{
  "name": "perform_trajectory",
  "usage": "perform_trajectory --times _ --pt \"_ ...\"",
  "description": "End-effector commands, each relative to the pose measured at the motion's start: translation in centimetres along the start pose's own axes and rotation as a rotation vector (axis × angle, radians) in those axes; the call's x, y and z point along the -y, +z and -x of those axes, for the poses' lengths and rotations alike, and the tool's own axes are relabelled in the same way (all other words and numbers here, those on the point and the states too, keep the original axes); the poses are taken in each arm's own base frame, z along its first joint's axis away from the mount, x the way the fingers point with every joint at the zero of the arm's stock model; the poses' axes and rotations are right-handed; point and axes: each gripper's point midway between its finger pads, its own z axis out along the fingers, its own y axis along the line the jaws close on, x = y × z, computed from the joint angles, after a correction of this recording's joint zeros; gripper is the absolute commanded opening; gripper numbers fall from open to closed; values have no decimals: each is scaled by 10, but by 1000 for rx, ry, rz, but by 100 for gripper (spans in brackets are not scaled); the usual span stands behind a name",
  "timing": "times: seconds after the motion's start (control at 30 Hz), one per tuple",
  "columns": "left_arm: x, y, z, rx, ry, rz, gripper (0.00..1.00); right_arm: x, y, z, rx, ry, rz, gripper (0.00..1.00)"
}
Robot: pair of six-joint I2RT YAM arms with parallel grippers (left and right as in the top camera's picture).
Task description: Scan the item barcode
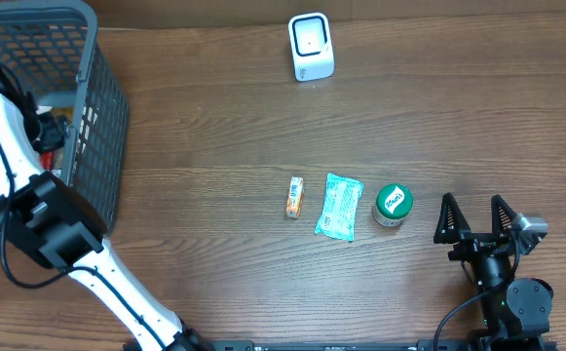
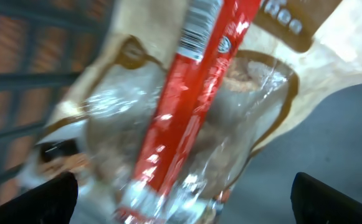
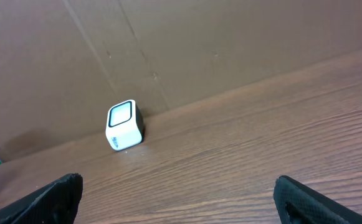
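Close under the left claw (image 2: 184,186) lies a shiny clear bag (image 2: 106,124) with a long red strip (image 2: 181,106) across it, and the strip shows a barcode (image 2: 196,31); I cannot tell if the strip is its own pack; the claw is wide open and holds nothing, with one black finger on each side of the bag; I think the job is only at the start; nothing is picked up, lifted out or shown to the scanner (image 1: 311,46) yet.

Biggest is the worktop (image 1: 214,263), with lots of bare wood in the middle and at the back; next is the grey basket (image 1: 107,107) at the far left, where the bag lies; the left arm dips into it, so its tall walls are the edges to watch on the way out; near the front right edge the right claw (image 1: 472,216) hangs wide open and empty; the white scanner stands at the back, well apart from the basket, with open wood between; three small things lie in a row mid-worktop: a green packet (image 1: 338,206), a green-topped tub (image 1: 393,205) and an orange bar (image 1: 295,196); I think a carry can pass behind them.
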Motion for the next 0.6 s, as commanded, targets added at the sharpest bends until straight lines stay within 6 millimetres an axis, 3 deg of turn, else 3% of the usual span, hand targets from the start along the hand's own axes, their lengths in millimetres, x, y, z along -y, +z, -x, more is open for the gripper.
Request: perform_trajectory --times 0.0,0.4,0.57 --pt "10 20 0 -24 49 -31 100 1 0 -1 5 -3 3 100" --pt "15 56 -2 -56 71 -37 100 1 0 -1 5 -3 3 100" --pt "22 78 -15 -117 80 -50 96 1 0 -1 5 -3 3 100"
